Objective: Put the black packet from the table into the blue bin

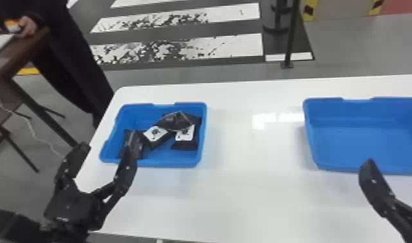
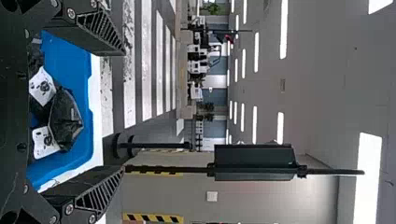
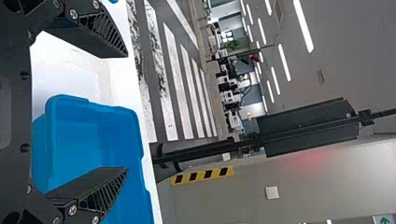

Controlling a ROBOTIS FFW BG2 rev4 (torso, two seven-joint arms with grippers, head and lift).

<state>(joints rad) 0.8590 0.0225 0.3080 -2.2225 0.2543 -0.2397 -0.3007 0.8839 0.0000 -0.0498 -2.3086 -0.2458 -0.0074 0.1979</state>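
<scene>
A: Clock laid over the head view: what's closest?
B: Left gripper (image 1: pixel 108 144) at 8 o'clock, fingers spread wide with nothing between them. Right gripper (image 1: pixel 395 164) at 4, also wide, holding zip. Both over the white table (image 1: pixel 247 200).
A: And the packet?
B: At least 3 black packets (image 1: pixel 185 146) farther in at 9, inside the left blue bin (image 1: pixel 172 164). Right blue bin (image 1: pixel 360 139) sits at 3. Can't tell which packet the task means.
A: So which step?
B: Imo the drop's done, if that left bin is the target. Next move: the left fingers are already clear of the rim and packets, so just park.
</scene>
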